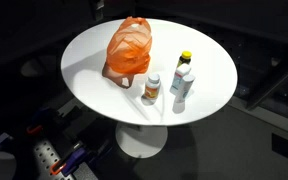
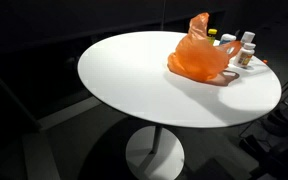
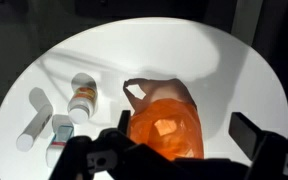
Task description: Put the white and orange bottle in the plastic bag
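The white and orange bottle (image 1: 151, 88) stands upright on the round white table (image 1: 94, 60), just beside the orange plastic bag (image 1: 128, 50). In the wrist view the bottle (image 3: 82, 97) is left of the bag (image 3: 164, 125). In an exterior view it stands behind the bag, at the table's far right (image 2: 247, 50). My gripper (image 3: 184, 135) is open and empty. It hovers above the bag with one finger on each side of it. Part of the gripper shows at the top edge of one exterior view.
A white bottle (image 1: 182, 82) and a yellow-capped bottle (image 1: 185, 58) stand close to the task bottle. In the wrist view two white bottles (image 3: 34, 118) (image 3: 59, 135) show at the left near the table edge. The surroundings beyond the table rim (image 2: 134, 110) are dark.
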`<state>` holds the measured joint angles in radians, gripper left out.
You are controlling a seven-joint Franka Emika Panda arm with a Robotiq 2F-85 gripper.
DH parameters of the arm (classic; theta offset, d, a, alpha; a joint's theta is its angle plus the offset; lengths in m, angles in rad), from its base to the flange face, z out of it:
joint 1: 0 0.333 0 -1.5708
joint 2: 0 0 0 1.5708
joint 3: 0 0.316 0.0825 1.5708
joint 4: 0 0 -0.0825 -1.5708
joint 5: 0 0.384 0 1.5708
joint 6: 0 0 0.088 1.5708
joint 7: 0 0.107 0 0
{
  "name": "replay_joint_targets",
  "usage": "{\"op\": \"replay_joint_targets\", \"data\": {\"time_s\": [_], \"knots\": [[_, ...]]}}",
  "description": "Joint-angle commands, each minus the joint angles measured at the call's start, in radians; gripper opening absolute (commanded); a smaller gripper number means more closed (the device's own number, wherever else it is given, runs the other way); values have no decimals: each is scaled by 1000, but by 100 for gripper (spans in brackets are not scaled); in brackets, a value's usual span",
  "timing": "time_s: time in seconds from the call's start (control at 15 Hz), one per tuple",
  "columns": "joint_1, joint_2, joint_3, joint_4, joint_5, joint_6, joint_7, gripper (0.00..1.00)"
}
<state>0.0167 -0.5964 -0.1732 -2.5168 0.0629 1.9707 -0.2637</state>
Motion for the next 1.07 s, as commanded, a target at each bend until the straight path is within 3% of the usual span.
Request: {"op": "replay_joint_targets", "data": {"time_s": [0.0, 0.47, 1.0], "knots": [[-13, 2, 12, 4, 7, -3, -6, 100], [-22, 30, 20, 47, -6, -9, 12, 100], [-98, 194, 1, 127, -20, 69, 61, 100]]}}
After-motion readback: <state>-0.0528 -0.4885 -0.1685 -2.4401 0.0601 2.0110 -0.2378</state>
